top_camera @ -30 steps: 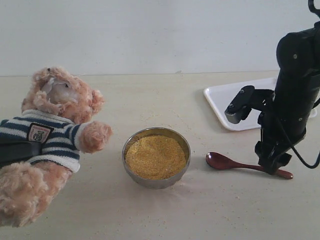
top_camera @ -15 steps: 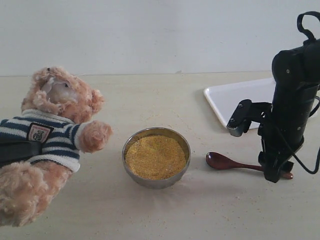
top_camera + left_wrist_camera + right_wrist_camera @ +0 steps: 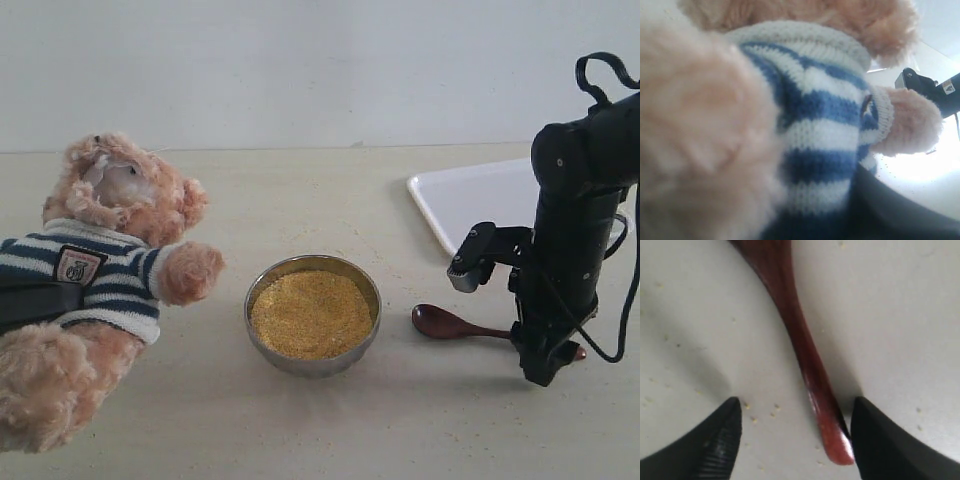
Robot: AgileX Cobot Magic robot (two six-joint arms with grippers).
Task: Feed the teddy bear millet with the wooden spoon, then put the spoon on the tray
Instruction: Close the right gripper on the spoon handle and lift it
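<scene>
Only writing I can spot is the chest badge (image 3: 76, 265) on the teddy bear (image 3: 120, 250), too tiny to read. The left tool (image 3: 40, 302) is clamped on the bear's middle, at 9 o'clock from the bowl (image 3: 262, 283) of millet (image 3: 311, 314). At 3 o'clock the wooden spoon (image 3: 445, 322) lies on the tabletop (image 3: 300, 200), with the right tool (image 3: 797, 435) spread wide astride its handle tip, not gripping. At 2 o'clock sits the tray (image 3: 470, 200).

wooden spoon (image 3: 441, 322) handle behind right arm (image 3: 570, 230), teddy bear (image 3: 110, 270) cut off left
</scene>
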